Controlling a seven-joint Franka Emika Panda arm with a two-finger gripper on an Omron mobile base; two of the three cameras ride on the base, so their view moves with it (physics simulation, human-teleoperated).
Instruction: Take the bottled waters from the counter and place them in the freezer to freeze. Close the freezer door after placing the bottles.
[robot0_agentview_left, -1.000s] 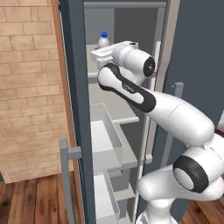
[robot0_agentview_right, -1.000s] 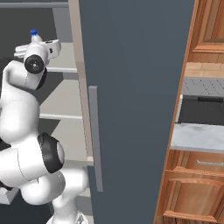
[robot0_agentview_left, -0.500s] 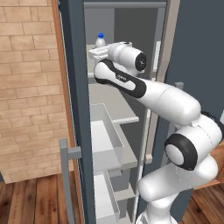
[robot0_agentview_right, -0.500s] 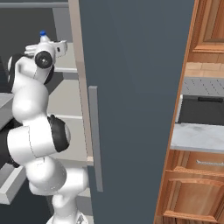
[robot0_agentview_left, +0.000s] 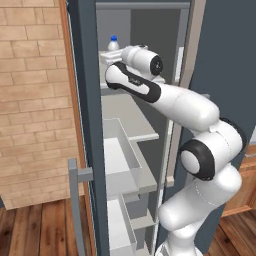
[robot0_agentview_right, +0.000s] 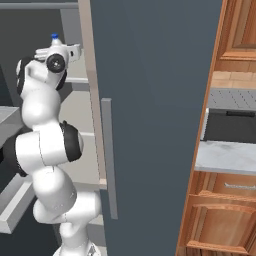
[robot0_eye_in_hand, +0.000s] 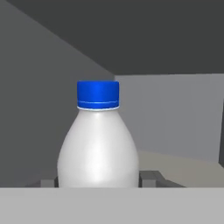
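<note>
A whitish milk bottle (robot0_eye_in_hand: 98, 148) with a blue cap stands upright between my gripper's (robot0_eye_in_hand: 98, 183) two dark fingertips (robot0_eye_in_hand: 148, 178), which are shut on its lower body. In the left base view the bottle (robot0_agentview_left: 113, 44) pokes up above my gripper (robot0_agentview_left: 109, 55), inside the upper part of the freezer (robot0_agentview_left: 127, 115), above its top shelf. Its blue cap (robot0_agentview_right: 54, 36) also peeks over my gripper (robot0_agentview_right: 59, 49) in the right base view. The freezer door (robot0_agentview_left: 86, 130) stands swung open at the left, its bar handle (robot0_agentview_left: 75, 200) toward me. A strip of the marbled counter (robot0_agentview_right: 225, 156) lies far right.
Pale shelves and white drawers (robot0_agentview_left: 117, 165) fill the freezer below my arm. A tall dark panel (robot0_agentview_right: 155, 100) with a grey handle (robot0_agentview_right: 107, 155) stands right of the opening. A brick wall (robot0_agentview_left: 30, 100) is left. Wooden cabinets (robot0_agentview_right: 220, 215) and a black stovetop (robot0_agentview_right: 231, 126) are right.
My arm has stretched out, carrying the bottle deeper into the freezer's upper compartment. The grip on the bottle has not changed.
</note>
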